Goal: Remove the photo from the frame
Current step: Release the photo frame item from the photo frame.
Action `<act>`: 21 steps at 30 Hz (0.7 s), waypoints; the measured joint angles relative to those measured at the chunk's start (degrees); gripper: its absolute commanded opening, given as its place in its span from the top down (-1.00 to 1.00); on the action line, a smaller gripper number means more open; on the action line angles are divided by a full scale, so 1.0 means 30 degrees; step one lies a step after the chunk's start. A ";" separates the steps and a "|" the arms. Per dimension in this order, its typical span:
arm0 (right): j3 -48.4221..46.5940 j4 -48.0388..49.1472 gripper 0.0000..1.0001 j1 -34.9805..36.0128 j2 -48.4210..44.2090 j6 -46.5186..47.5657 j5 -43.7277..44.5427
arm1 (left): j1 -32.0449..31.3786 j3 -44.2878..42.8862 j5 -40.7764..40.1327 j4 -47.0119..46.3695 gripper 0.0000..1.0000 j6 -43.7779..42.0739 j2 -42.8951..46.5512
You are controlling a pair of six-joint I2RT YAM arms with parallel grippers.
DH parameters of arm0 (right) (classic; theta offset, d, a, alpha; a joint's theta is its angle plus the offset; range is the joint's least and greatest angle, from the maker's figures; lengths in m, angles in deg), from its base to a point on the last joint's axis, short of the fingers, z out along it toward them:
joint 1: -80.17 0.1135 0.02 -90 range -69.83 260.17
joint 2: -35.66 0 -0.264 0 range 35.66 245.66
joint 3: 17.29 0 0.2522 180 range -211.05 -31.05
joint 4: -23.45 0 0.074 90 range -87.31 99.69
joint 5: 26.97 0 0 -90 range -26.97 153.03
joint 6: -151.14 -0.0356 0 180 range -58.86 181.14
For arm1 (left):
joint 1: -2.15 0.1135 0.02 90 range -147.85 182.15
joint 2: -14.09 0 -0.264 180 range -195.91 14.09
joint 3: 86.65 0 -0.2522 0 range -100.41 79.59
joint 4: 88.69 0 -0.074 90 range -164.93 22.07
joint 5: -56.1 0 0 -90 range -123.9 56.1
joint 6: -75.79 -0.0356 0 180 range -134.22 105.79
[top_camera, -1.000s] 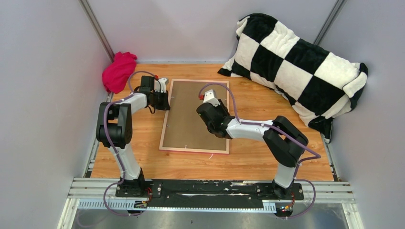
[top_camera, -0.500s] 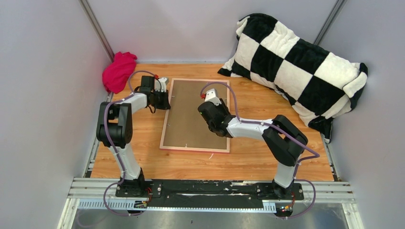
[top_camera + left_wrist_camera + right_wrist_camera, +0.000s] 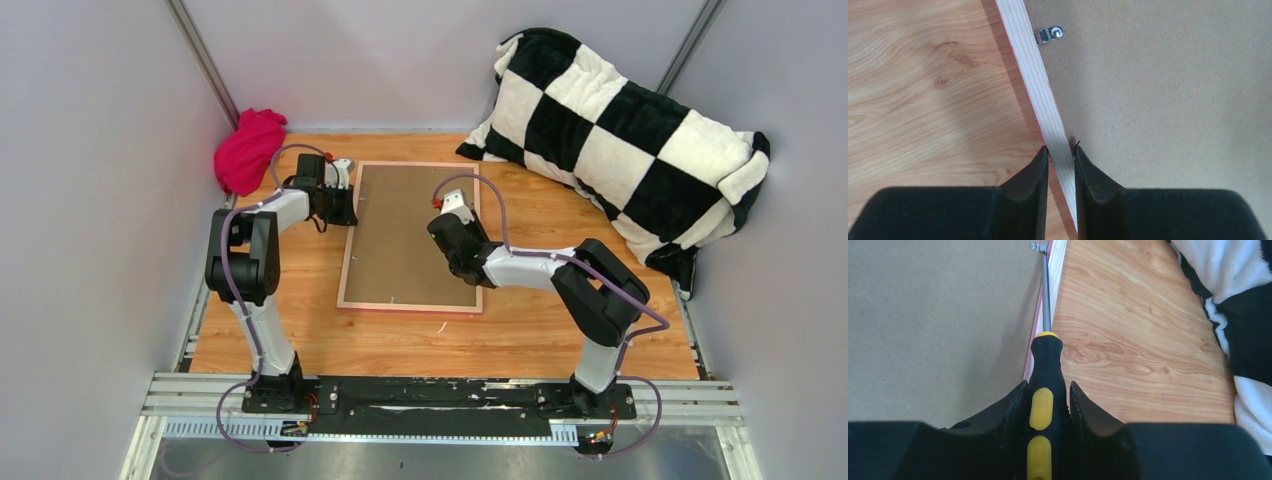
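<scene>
The frame [image 3: 405,250] lies back-up on the table [image 3: 560,330]. The left gripper [image 3: 1061,152] pinches its left rail. The right gripper [image 3: 1047,390] clamps a screwdriver [image 3: 1046,365], tip at a metal clip [image 3: 1038,246] on the right rail. A checkered pillow [image 3: 620,140] lies far on the right, a pink cloth [image 3: 250,150] in the far-left corner.

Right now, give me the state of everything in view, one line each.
frame, lying face down, brown back up.
left gripper, shut on the frame's left rail.
right gripper, shut on the screwdriver.
screwdriver, held, tip at the right clip.
left clip, lying over the back.
photo, hidden.
pillow, lying far right.
cloth, crumpled in the far left corner.
</scene>
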 measured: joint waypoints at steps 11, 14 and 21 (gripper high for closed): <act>0.2171 0.0641 1.00 -0.1581 -0.1566 -0.0131 -0.2987 | 0.0000 -0.0437 0.0015 0.0627 1.00 0.0080 -0.0204; 0.2186 0.0780 0.99 -0.1639 -0.1632 -0.0175 -0.3198 | 0.0000 -0.0393 0.0029 0.0561 1.00 0.0087 -0.0204; 0.1457 0.0080 1.00 -0.1639 -0.0947 -0.0597 -0.2790 | 0.0000 -0.0087 0.0131 0.0153 1.00 0.0138 -0.0080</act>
